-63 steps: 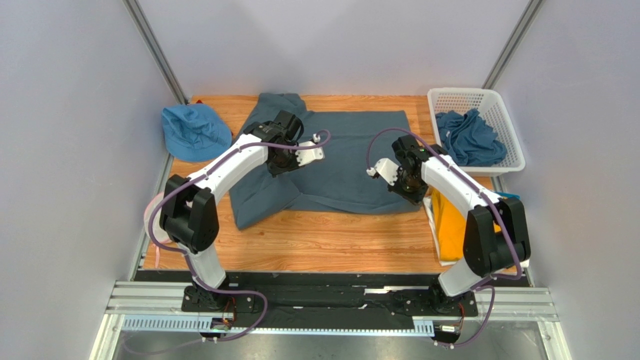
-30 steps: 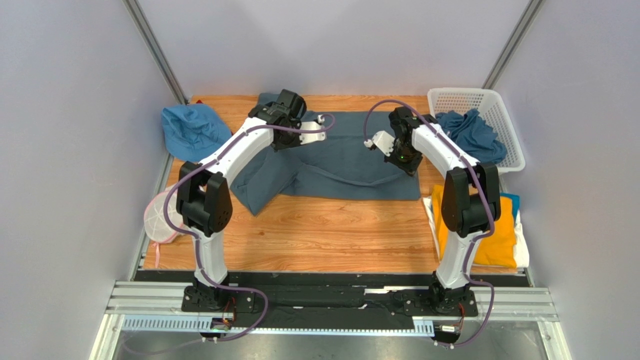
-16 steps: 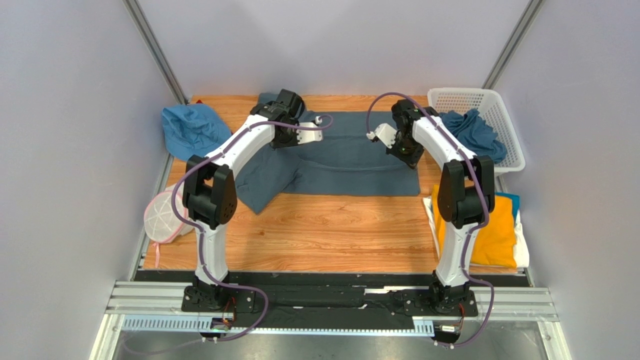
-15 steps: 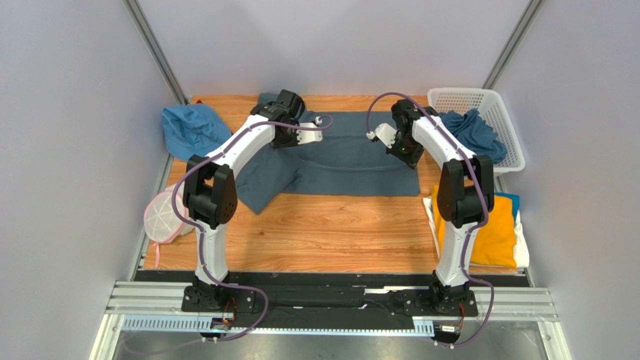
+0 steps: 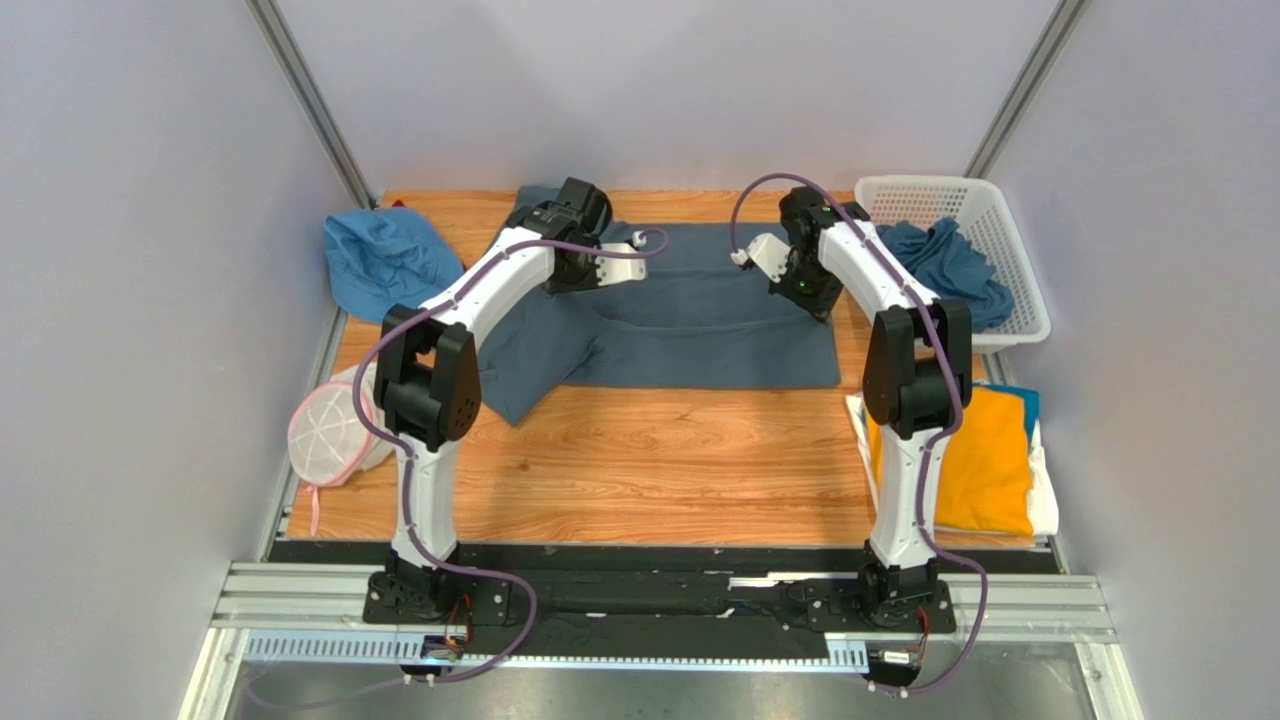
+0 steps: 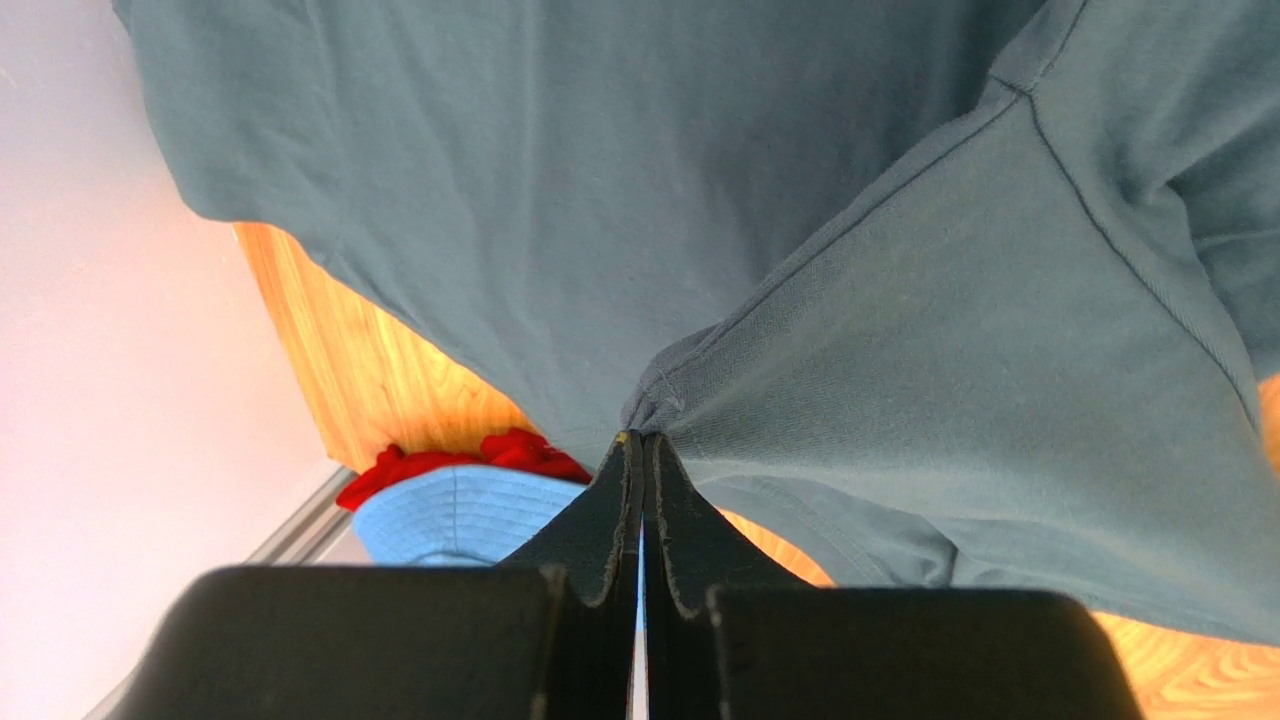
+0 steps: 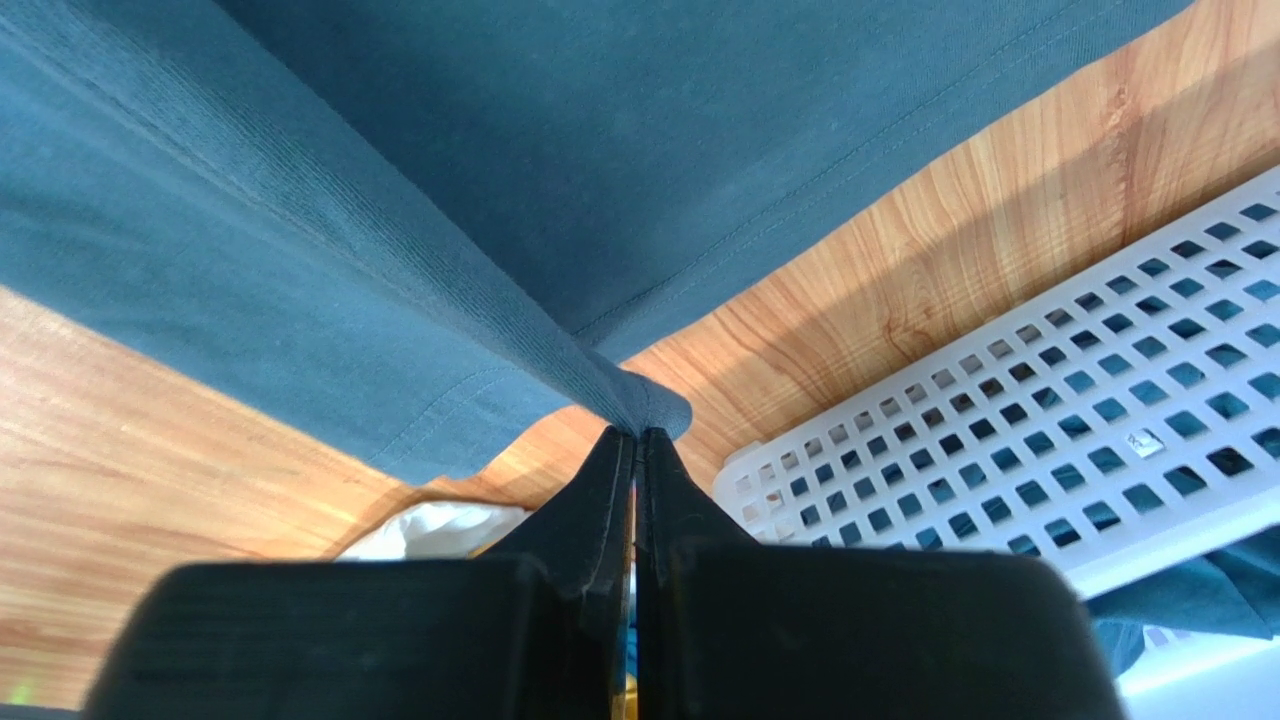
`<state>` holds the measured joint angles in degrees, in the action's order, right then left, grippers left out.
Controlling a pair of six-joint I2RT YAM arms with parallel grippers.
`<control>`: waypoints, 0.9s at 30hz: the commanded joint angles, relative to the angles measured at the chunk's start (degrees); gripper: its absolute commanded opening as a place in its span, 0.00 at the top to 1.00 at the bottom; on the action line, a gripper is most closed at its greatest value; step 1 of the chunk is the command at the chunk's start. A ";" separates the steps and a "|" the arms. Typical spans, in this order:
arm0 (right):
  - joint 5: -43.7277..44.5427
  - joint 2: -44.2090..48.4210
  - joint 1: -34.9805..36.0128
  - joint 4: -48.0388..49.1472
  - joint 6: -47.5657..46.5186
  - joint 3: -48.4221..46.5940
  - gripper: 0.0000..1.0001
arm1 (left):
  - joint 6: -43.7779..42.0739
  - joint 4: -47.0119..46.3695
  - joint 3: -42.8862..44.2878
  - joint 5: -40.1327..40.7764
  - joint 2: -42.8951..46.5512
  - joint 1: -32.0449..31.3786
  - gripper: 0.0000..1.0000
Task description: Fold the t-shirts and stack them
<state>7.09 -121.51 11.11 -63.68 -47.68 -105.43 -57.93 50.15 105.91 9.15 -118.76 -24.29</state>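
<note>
Now, soft slate t-shirt (image 5: 706,323), left fingers (image 6: 609,518) and right fingers (image 7: 606,503) pinching stitched hems.

Pale grey walls (image 5: 661,90) enclose a wooden table (image 5: 676,465) (metal posts (image 5: 308,98) in the back corners).

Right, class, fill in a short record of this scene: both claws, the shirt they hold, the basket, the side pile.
left claw: shut on the slate-blue t-shirt at a seam
right claw: shut on the same shirt's hem
shirt layout: spread over the table's far part
basket: white, far right, blue shirts inside
side pile: mustard-yellow shirt, near right
</note>
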 commanded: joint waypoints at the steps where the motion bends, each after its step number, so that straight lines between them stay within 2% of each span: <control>1: 2.05 -1.79 -0.66 -0.22 -1.01 -2.94 1.00 | -1.04 -1.37 3.34 0.26 -1.38 0.30 1.00; 14: 3.19 -3.99 -1.80 0.75 -1.28 -2.51 0.99 | -1.75 -3.83 5.10 1.14 -3.76 0.39 1.00; 17: 3.54 -3.99 -1.71 1.63 -0.92 -1.80 0.80 | -1.75 -4.27 5.62 1.05 -4.37 0.39 1.00; 18: 3.46 -3.82 -1.80 1.89 -0.75 -1.63 0.70 | -1.83 -4.36 5.80 1.14 -4.72 0.39 1.00; 20: 3.45 -3.38 -1.71 2.33 -0.66 -0.92 0.64 | -1.75 -4.80 6.15 1.22 -5.08 0.39 1.00; 21: 3.63 -3.20 -1.71 2.77 -0.57 -0.14 0.58 | -1.92 -4.97 6.24 1.31 -5.25 0.39 1.00; 23: 3.54 -2.41 -1.71 3.38 -0.48 0.66 0.54 | -2.18 -5.59 6.50 1.40 -5.60 0.39 1.00; 27: 3.11 -1.36 -1.71 4.27 -0.04 2.33 0.53 | -3.32 -6.82 6.94 2.62 -6.57 0.39 1.00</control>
<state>9.63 -125.51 9.56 -61.39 -48.07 -104.31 -59.02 46.35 109.95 10.24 -124.57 -24.23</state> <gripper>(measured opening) 0.466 0.008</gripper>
